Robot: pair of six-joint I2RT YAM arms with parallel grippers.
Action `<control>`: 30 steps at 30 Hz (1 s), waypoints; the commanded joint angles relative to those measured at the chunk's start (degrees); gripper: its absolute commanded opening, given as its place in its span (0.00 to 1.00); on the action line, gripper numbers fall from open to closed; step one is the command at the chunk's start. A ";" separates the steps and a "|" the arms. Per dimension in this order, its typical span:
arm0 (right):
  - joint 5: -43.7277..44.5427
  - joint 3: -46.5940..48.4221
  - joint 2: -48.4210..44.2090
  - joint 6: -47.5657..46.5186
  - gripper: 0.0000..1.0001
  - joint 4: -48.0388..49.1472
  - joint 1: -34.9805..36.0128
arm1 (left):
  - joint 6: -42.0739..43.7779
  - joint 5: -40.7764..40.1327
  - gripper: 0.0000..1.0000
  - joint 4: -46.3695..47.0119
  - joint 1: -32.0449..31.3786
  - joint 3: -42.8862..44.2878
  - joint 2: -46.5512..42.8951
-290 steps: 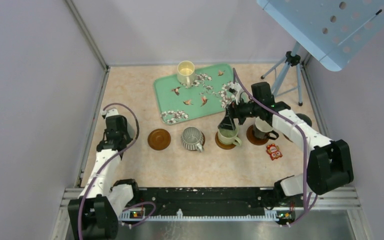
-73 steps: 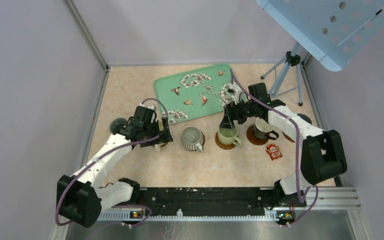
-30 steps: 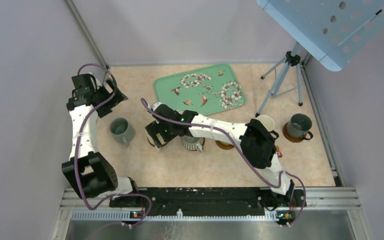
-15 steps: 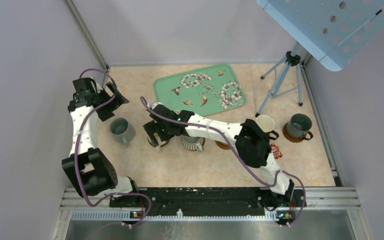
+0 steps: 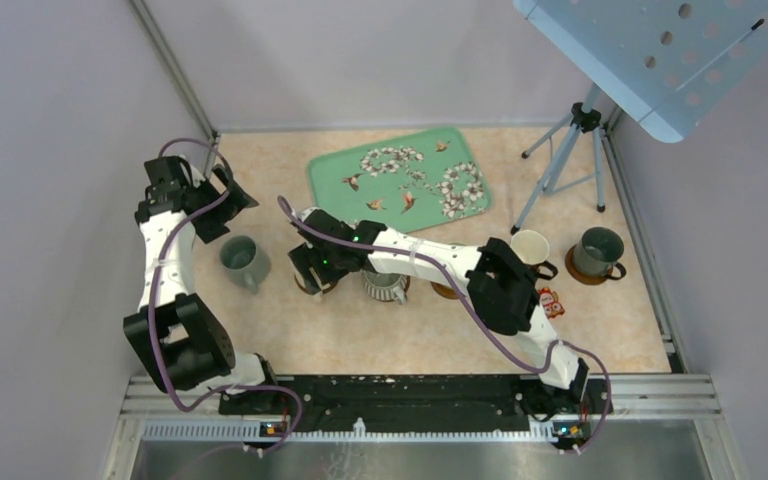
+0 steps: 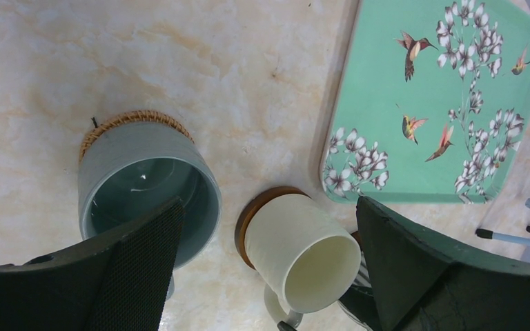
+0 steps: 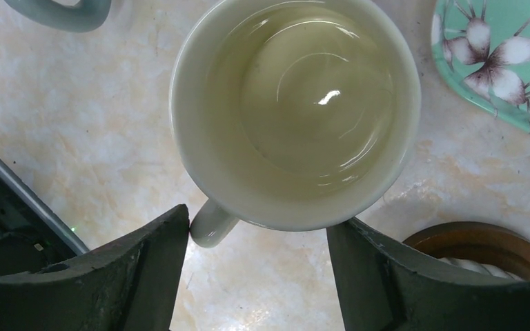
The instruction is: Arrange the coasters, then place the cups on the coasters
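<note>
Jaws of the right gripper (image 7: 257, 224) stand apart astride the upright cream-yellow ceramic mug (image 7: 297, 103) on its round brown coaster (image 6: 247, 212) directly below; left gripper (image 6: 269, 207), likewise agape, hangs farther off.

Cream mug (image 6: 297, 241) has left the tray (image 6: 386, 103) (now on coaster (image 6: 243, 226)).

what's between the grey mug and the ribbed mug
The cream mug on a brown coaster, with the right pincer above it. The left wrist view shows it best, beside the grey mug.
</note>
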 commanded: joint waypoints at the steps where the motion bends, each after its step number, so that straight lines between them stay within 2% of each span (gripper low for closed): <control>1: -3.22 -0.82 -1.50 -1.51 0.71 1.32 -0.36 | -0.29 1.57 0.99 1.13 0.54 0.95 0.43; 9: -9.16 -4.34 -2.75 -1.61 0.67 3.73 -2.74 | -0.02 1.98 0.99 0.72 0.59 1.32 0.81; 18: -9.31 -6.59 -4.96 -3.09 0.62 5.06 -3.37 | 0.27 3.41 0.99 0.57 0.64 1.39 1.35; 20: -9.48 -6.30 -5.44 -4.06 0.64 4.83 -3.38 | 0.97 4.31 0.99 0.55 0.71 1.41 1.40; 25: -11.54 -3.93 -8.89 -10.83 0.80 2.91 -4.25 | 6.14 11.49 0.99 2.12 0.55 2.64 1.67; 27: -14.18 -4.00 -11.14 -12.57 0.86 2.59 -6.31 | 9.73 14.43 0.99 2.62 0.28 4.99 2.75; 30: -20.50 -6.99 -14.90 -14.43 0.88 4.23 -12.22 | 16.16 15.91 0.99 2.03 -1.68 9.97 5.85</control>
